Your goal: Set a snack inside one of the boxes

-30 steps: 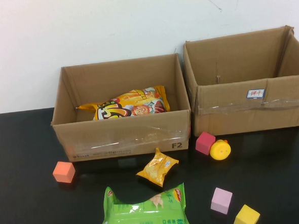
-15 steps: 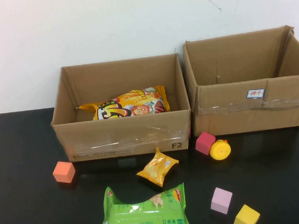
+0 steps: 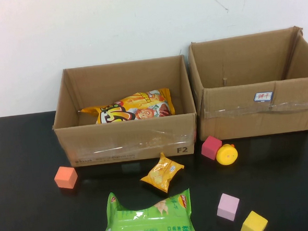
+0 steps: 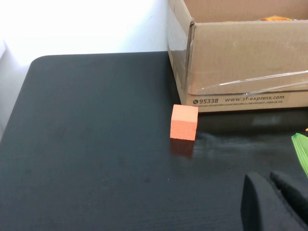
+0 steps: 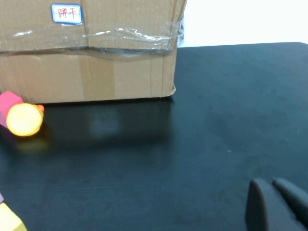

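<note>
A small yellow snack bag (image 3: 162,172) lies on the black table in front of the left cardboard box (image 3: 129,144). A large green snack bag (image 3: 149,220) lies at the near edge, its edge also in the left wrist view (image 4: 301,150). A yellow-orange snack bag (image 3: 132,108) lies inside the left box. The right box (image 3: 258,109) shows nothing inside. Neither arm appears in the high view. My left gripper (image 4: 269,180) is shut and holds nothing, well above the table near the orange cube (image 4: 184,121). My right gripper (image 5: 270,185) is shut and holds nothing, over bare table right of the right box (image 5: 91,53).
An orange cube (image 3: 66,177) sits left of the snacks. A magenta cube (image 3: 211,146) and a yellow round toy (image 3: 227,154) lie before the right box. A pink cube (image 3: 228,207) and a yellow cube (image 3: 253,223) lie at the near right.
</note>
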